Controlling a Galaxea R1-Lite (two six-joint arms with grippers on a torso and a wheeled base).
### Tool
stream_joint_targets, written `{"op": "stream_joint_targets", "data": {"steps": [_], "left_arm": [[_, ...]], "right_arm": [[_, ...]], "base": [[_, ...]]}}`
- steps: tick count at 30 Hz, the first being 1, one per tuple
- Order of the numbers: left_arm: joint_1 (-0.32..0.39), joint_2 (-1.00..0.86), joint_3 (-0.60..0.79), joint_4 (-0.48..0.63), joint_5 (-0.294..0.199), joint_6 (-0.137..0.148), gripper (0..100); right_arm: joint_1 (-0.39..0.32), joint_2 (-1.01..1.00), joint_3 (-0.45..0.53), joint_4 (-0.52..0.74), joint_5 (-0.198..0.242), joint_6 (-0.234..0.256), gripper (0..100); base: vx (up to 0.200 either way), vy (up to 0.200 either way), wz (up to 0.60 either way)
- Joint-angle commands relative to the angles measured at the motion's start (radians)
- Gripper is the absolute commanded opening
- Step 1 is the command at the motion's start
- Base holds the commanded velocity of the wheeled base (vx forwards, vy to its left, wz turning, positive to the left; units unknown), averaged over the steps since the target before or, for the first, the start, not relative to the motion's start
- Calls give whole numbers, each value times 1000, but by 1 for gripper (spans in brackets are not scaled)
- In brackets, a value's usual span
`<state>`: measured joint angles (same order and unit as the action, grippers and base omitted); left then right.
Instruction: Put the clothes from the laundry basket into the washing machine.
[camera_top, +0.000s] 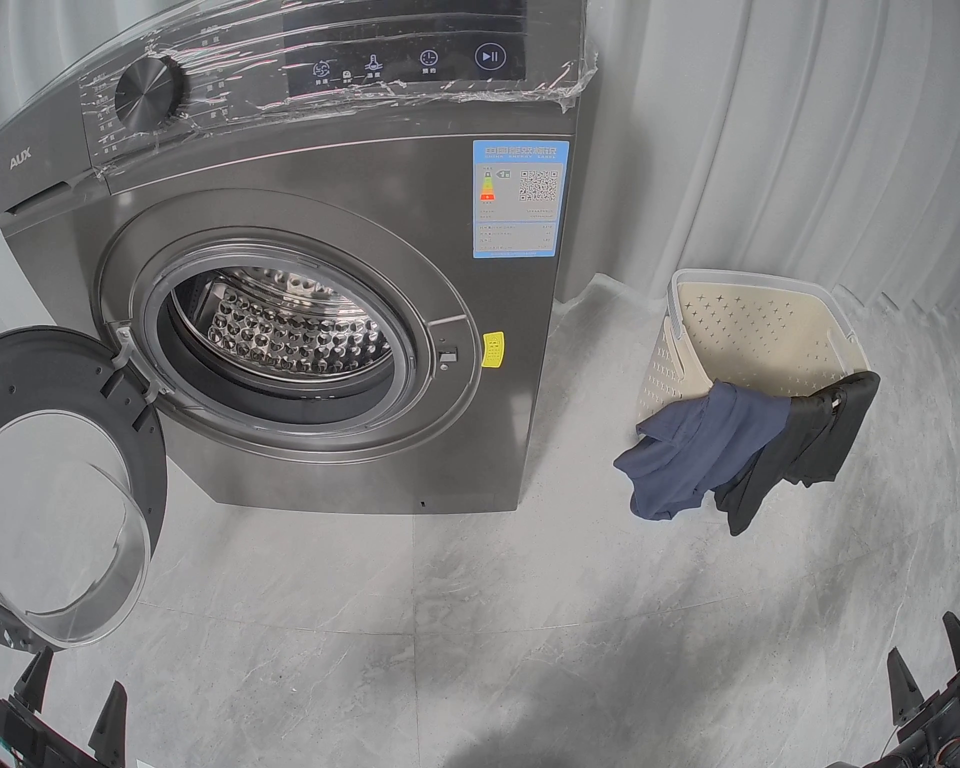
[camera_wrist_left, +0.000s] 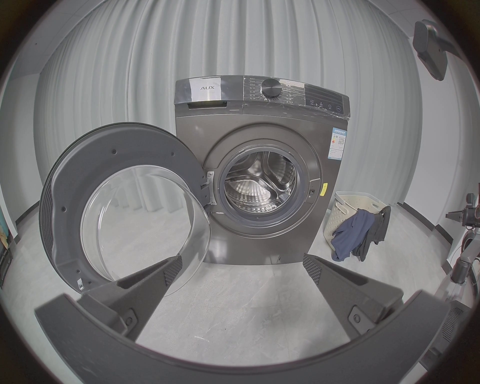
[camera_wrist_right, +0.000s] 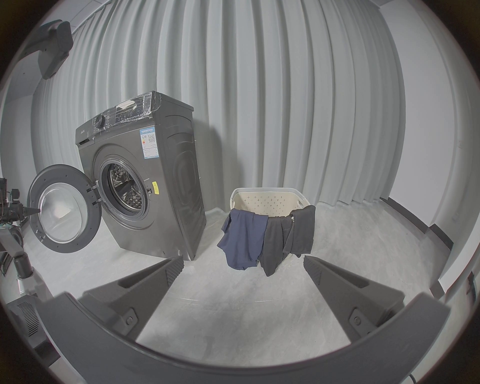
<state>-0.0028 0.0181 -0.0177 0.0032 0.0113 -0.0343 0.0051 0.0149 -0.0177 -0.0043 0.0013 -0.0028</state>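
My left pincer (camera_wrist_left: 242, 261) hangs low over the grey marbled tile floor (camera_wrist_left: 240, 310). Its two dark fingers are spread wide apart with nothing between them. Straight ahead of it stands the dark grey front-loading washing machine (camera_wrist_left: 260, 130). Nearer to this pincer, just in front and off to my left side, the machine's round glass-windowed door (camera_wrist_left: 115, 145) is swung fully open on its hinge. Through the round opening I see the perforated steel drum (camera_top: 285, 325).

My right pincer (camera_wrist_right: 242, 260) is also low above the floor, fingers parted just as widely and holding nothing. Ahead of it, well apart from the fingertips, the cream perforated plastic laundry basket (camera_wrist_right: 270, 200) sits on the floor. It is near the washing machine's right side and in front of the white pleated curtain (camera_wrist_right: 280, 100).

Two clothes hang over the basket's rim on the side nearest this pincer. A navy blue garment (camera_wrist_right: 242, 237) is on the washing-machine side, and a black garment (camera_wrist_right: 290, 235) is on the side away from the machine. The two touch and overlap where they meet, and both trail down the basket's outer wall toward the floor. Both pincers are well apart from the clothes, the basket and the drum.
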Motion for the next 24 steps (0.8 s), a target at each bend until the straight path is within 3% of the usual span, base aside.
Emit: {"op": "stream_joint_targets", "data": {"steps": [1,17,24], "left_arm": [[0,-12,13,0,1,-1,100],[0,-12,13,0,-1,-3,100],[0,-12,13,0,-1,-4,100]], "right_arm": [[1,-7,18,0,0,0,100],[1,-7,18,0,0,0,100],[-1,-7,18,0,0,0,100]], "base": [[0,-200,0],[0,-200,0],[0,0,0]]}}
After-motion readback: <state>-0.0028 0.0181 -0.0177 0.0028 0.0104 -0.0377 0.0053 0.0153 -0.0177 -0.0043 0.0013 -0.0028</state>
